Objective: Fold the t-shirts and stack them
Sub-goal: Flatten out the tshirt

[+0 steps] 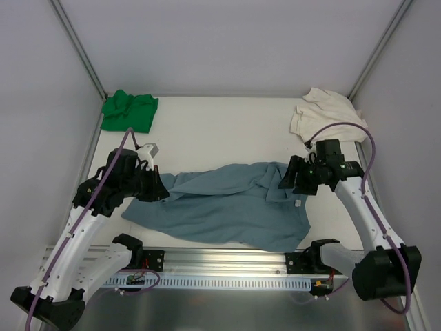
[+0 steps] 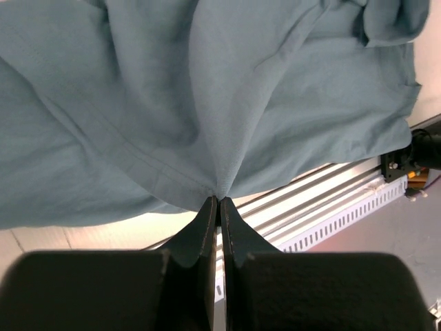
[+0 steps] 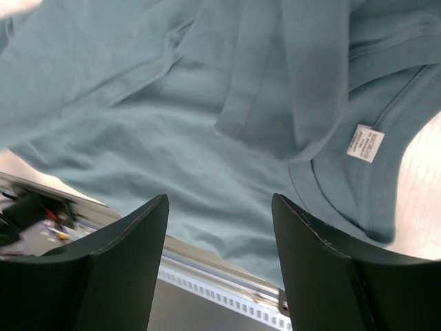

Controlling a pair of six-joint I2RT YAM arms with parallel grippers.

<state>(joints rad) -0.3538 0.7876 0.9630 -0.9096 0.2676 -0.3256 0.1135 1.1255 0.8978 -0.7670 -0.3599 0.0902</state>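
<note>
The blue-grey shirt (image 1: 227, 207) lies rumpled across the near middle of the table (image 1: 220, 131) — the left gripper (image 2: 218, 201) is clenched on a fold at its left edge. The right gripper (image 3: 220, 227) hangs above the shirt near its neck tag (image 3: 364, 143), jaws spread, holding nothing. At the far corners sit the green shirt (image 1: 129, 110) and the cream shirt (image 1: 327, 110).

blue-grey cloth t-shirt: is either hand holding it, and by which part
The left hand pinches the blue-grey cloth t-shirt by a bunched hem edge; the right hand holds nothing.
</note>
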